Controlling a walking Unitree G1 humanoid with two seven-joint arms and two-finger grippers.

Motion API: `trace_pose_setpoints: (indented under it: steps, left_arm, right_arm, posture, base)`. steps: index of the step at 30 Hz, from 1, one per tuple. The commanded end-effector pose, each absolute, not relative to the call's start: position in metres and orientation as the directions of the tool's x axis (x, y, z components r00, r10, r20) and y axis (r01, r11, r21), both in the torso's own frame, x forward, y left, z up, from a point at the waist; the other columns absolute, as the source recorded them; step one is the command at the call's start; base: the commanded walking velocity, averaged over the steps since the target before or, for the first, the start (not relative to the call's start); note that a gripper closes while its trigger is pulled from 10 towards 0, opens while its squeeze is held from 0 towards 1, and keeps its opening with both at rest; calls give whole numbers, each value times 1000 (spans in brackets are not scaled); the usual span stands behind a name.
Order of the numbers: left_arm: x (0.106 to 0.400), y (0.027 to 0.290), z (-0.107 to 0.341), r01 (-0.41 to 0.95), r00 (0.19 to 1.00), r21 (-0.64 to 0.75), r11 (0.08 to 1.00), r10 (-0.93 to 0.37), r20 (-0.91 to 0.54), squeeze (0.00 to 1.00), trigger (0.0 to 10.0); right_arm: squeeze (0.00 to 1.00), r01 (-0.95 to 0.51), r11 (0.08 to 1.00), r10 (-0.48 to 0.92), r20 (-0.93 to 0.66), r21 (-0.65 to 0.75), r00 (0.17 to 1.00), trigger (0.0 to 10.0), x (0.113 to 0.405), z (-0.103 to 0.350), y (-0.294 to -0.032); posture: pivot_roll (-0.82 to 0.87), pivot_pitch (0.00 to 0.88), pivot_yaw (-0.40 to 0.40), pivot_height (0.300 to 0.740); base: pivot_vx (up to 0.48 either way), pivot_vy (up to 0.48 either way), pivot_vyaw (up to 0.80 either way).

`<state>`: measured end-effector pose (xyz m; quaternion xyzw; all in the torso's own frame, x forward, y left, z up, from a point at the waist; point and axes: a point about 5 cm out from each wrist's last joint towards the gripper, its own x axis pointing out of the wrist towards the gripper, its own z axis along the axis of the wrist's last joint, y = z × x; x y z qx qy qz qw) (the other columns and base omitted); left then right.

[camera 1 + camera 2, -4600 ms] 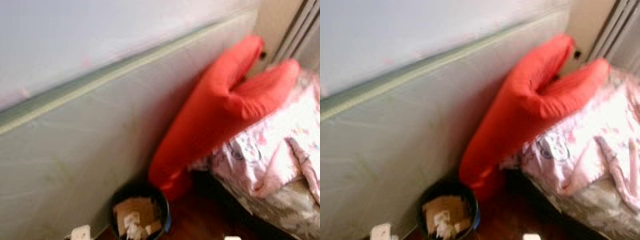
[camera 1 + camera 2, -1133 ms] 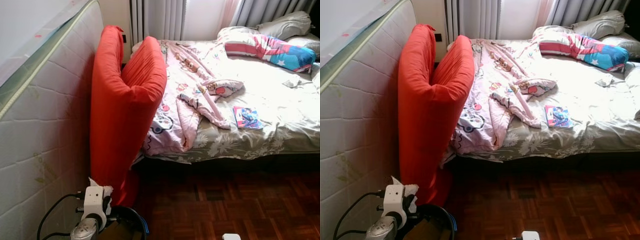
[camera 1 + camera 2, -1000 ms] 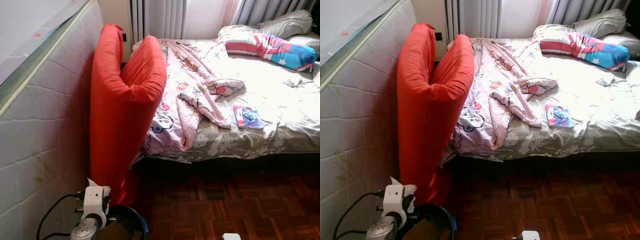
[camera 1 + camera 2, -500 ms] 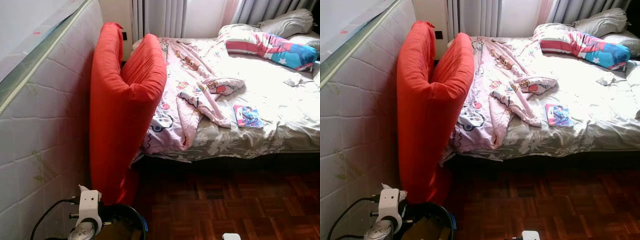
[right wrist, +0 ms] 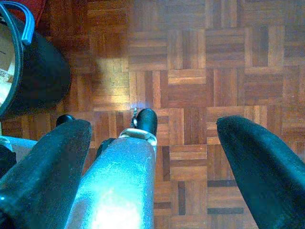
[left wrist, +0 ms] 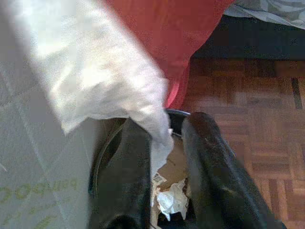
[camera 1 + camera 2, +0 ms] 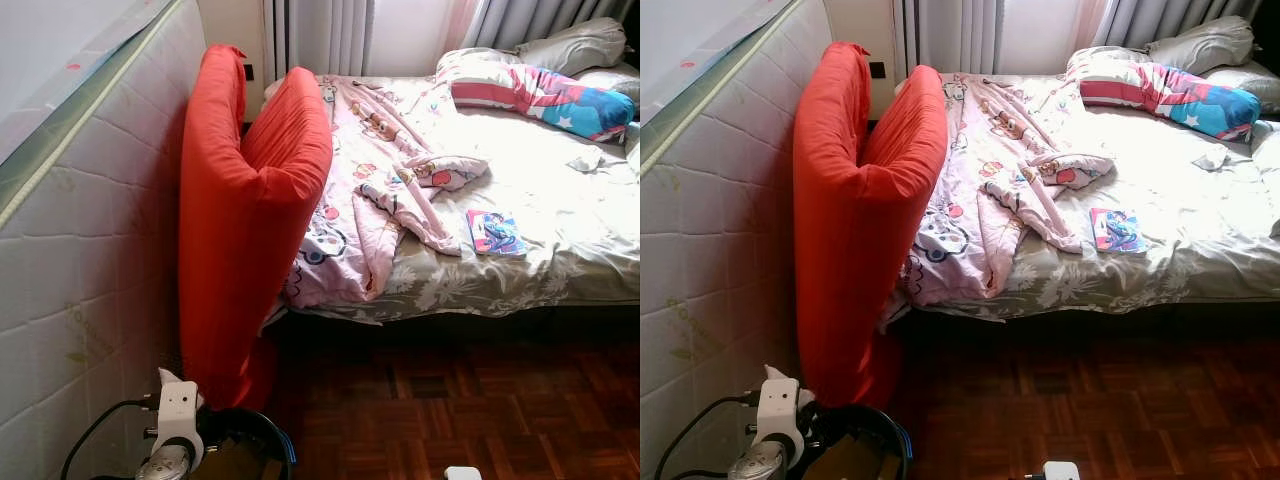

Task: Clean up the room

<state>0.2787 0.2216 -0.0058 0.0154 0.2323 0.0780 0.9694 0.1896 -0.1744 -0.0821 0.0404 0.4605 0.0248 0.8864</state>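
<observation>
One crumpled white paper tissue (image 6: 102, 71) is clinging to one of the two parted black fingers of the left gripper (image 6: 164, 157), hanging directly over the round black waste bin with a blue rim (image 6: 114, 143), which stands on the brown parquet floor (image 7: 480, 400) at the foot of the folded red mattress pad (image 7: 245, 220), beside the upright white quilted mattress (image 7: 80, 250). Bin contents: brown cardboard scraps (image 6: 176, 162) and balled white paper (image 6: 169, 202); about half full, by appearance. Step in hand, as judged: dropping the tissue. The sheet trails wide of the fingers, so the release is best made low and centred over the opening, lest a corner catch the rim or fall against the mattress. Right gripper (image 5: 152, 157): fingers spread wide, empty, above bare parquet just beside the bin's outer wall.
</observation>
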Motion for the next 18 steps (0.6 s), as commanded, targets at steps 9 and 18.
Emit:
trace_pose_setpoints:
  steps: [9,18]
  left_arm:
    - [268,221,-17,-119,848,71,990,139,-511,1000,10000]
    - [258,207,-31,55,796,114,992,25,-605,1000,10000]
  right_arm:
    - [0,-2,996,71,-832,84,550,10000,183,-85,-177]
    - [0,-8,997,72,-833,81,548,10000,183,-85,-177]
  posture:
    - [66,186,-41,740]
    - [67,186,-40,740]
  base:
    - [0,0,0]
    - [0,0,0]
